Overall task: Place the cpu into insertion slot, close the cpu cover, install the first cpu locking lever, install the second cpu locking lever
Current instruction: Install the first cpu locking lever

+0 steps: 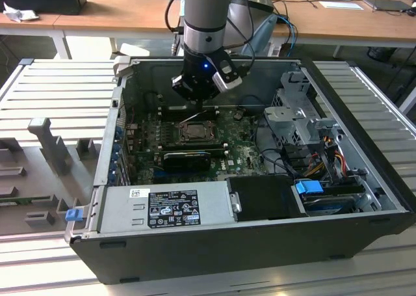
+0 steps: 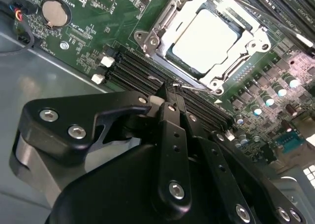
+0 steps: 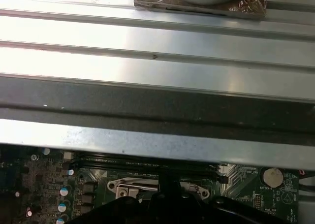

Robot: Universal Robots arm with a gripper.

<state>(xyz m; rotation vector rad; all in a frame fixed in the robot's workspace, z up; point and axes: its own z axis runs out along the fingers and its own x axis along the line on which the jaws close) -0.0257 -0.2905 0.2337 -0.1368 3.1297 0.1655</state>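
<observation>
The cpu (image 2: 204, 37) lies flat in the insertion slot (image 1: 193, 133) on the green board, its pale metal top showing. The silver cpu cover (image 2: 160, 29) is down around it, framing the chip. My gripper (image 2: 169, 92) hangs just beyond the socket's edge, over the memory slots, and its two black fingers meet at the tip, shut. The tip sits at the end of a thin wire locking lever (image 2: 189, 87) that runs along the socket's side. In the exterior view the gripper (image 1: 195, 104) is low inside the open case, and the lever (image 1: 195, 116) slants up from the socket toward it.
Long black memory slots (image 2: 133, 66) run beside the socket, and a coin battery (image 2: 54, 12) sits further off. A black expansion card (image 1: 187, 158), the power supply (image 1: 166, 208) and a drive cage (image 1: 299, 120) crowd the case. The case wall (image 3: 157, 111) rises close behind.
</observation>
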